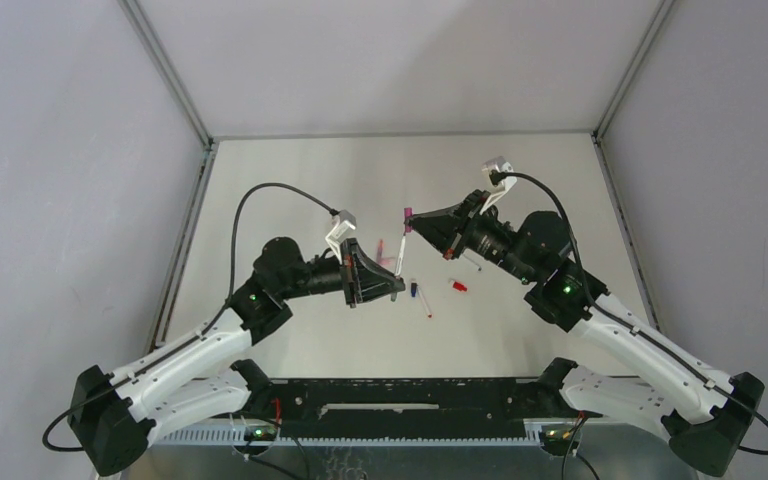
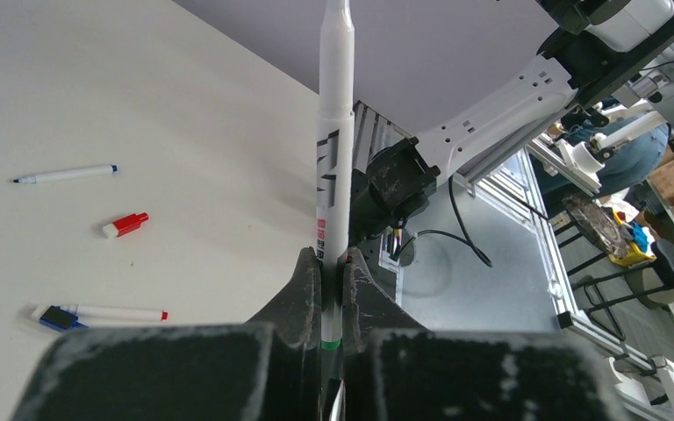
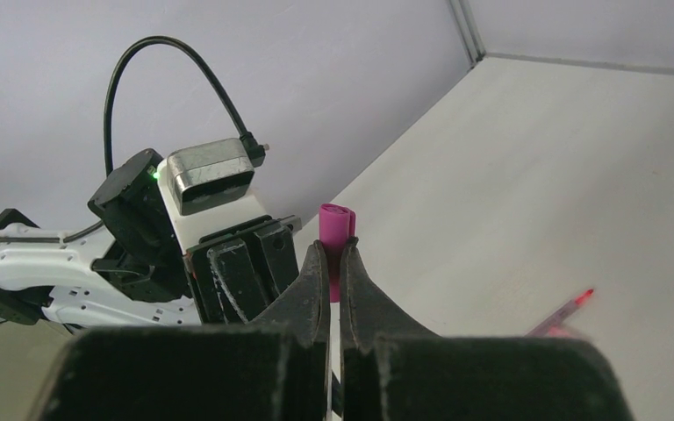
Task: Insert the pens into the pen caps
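Observation:
My left gripper [image 1: 397, 284] is shut on a white pen [image 1: 401, 255] with black markings. In the left wrist view [image 2: 333, 263] the pen [image 2: 334, 149] stands upright between the fingers and its tip runs out of the top of the frame. My right gripper [image 1: 413, 227] is shut on a magenta cap [image 1: 408, 213], which sticks up between the fingertips in the right wrist view [image 3: 336, 226]. In the top view the pen's tip points at the cap from just below. I cannot tell whether they touch.
On the table lie a red cap [image 1: 457, 286] [image 2: 125, 224], a white pen with a blue tip [image 2: 64, 174], a red-tipped pen beside a blue cap [image 2: 96, 313], and a pinkish-red pen [image 1: 381, 247] [image 3: 566, 311]. The left arm's wrist camera [image 3: 211, 175] faces the table and my right arm's links.

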Robot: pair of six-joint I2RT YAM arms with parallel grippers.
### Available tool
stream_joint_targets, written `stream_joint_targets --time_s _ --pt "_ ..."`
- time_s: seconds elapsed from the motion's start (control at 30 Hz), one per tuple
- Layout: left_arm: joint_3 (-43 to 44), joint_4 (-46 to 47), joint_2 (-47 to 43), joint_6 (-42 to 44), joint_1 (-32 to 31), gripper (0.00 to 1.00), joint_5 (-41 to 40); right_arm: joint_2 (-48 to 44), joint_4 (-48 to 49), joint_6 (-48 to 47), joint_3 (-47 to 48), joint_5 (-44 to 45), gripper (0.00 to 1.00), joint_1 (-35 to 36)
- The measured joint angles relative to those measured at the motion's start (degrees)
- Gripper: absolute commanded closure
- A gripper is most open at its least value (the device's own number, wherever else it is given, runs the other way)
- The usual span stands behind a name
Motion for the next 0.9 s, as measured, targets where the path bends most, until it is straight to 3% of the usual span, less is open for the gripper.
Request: stream_joint_targets --time_s 0.9 --pt "-0.70 2.78 0.59 -1.49 0.00 1.00 0.79 0.02 2.23 0.00 -0.37 1.22 1.00 0.74"
